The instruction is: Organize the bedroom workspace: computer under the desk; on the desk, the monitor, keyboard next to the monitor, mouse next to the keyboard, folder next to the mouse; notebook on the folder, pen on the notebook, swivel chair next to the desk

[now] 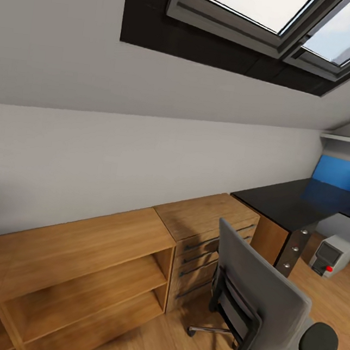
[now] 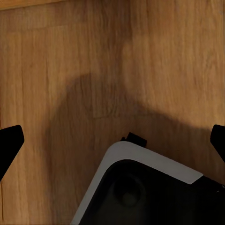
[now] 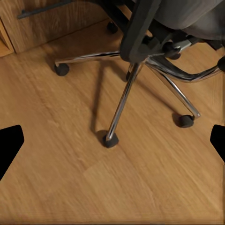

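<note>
Gaping wide, both pincers (image 2: 112, 140) (image 3: 112, 143) over plank floor; grey upholstered swivel chair (image 1: 260, 303) on chromed star base.

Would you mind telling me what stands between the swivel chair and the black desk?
In the head view, a light-wood drawer cabinet stands behind the swivel chair, butting against the desk at its end.

swivel chair (image 3: 154, 42) star base on castors; plank floor (image 3: 93, 178); hand (image 3: 112, 140) fingertips apart
</note>
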Available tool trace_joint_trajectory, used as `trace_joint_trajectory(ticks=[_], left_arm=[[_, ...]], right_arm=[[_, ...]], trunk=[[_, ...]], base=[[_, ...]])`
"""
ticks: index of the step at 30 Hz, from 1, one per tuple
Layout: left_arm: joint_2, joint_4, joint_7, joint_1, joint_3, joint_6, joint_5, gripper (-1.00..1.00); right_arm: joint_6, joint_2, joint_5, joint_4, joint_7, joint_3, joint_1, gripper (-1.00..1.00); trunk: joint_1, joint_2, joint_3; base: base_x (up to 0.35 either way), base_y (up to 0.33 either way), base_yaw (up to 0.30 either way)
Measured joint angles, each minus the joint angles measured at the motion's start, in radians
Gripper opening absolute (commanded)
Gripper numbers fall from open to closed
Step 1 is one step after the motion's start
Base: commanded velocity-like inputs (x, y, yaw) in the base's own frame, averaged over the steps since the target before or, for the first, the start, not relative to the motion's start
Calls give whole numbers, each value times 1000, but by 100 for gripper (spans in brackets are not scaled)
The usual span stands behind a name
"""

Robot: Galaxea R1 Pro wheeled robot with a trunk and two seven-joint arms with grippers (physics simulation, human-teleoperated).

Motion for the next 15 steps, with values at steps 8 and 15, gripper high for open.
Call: trace_joint_trajectory(ticks=[8, 15], left_arm=[[0, 0, 0, 0, 0, 0, 0, 100], [0, 0, 0, 0, 0, 0, 0, 100]], right_arm=[[0, 0, 0, 0, 0, 0, 0, 100], [0, 0, 1, 0, 1, 1, 0, 100]], trunk=[[0, 0, -12], [0, 0, -18]], base=[[33, 90, -132], [100, 159, -228]])
